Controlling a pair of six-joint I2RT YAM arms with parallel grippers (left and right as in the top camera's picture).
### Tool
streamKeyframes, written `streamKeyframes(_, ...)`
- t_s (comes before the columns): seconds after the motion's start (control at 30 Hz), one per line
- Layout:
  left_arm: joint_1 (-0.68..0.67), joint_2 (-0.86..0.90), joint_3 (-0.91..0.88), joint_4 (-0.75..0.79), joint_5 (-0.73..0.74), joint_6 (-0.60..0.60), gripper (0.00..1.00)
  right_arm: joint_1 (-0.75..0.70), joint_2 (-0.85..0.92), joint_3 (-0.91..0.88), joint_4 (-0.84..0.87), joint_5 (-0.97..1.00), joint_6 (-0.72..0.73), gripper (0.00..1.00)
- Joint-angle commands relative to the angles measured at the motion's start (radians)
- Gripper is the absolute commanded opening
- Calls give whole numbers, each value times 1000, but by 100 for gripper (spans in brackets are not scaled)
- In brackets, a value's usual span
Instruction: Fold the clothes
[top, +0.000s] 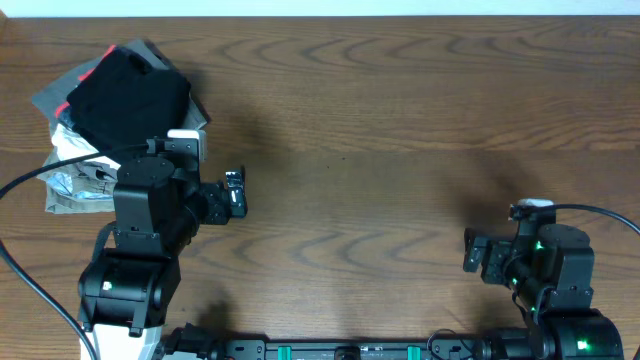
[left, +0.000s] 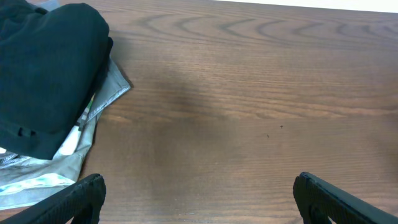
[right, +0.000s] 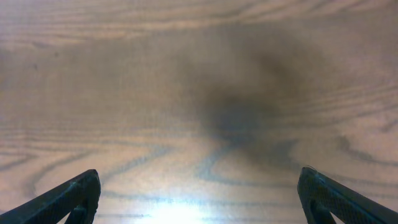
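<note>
The clothes (top: 130, 95), a black T-shirt, are lying in a compact bundle on top of a pile of grey, white and red-trimmed garments (top: 72, 178) at the far left of the wooden counter (top: 400, 120). The left hand (top: 237, 193) is hovering just beside that pile, its fingers spread wide apart and gripping nothing. The right hand (top: 470, 250) is sitting well apart on the other side, its fingers likewise standing wide apart and empty.

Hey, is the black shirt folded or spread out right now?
Folded: the black shirt sits as a compact bundle atop the garment pile, not spread flat.
</note>
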Motion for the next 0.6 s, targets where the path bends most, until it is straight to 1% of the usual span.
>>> streamKeyframes(0.0, 1, 0, -6, -1, 6, -9, 98, -3, -4, -5, -26, -3, 16, 99)
streamKeyframes(0.37, 1, 20, -6, -1, 7, -9, 98, -3, -4, -5, -56, -3, 16, 99)
streamKeyframes(0.57, 1, 32, -6, -1, 7, -9, 98, -3, -47, -7, -74, 5, 16, 99)
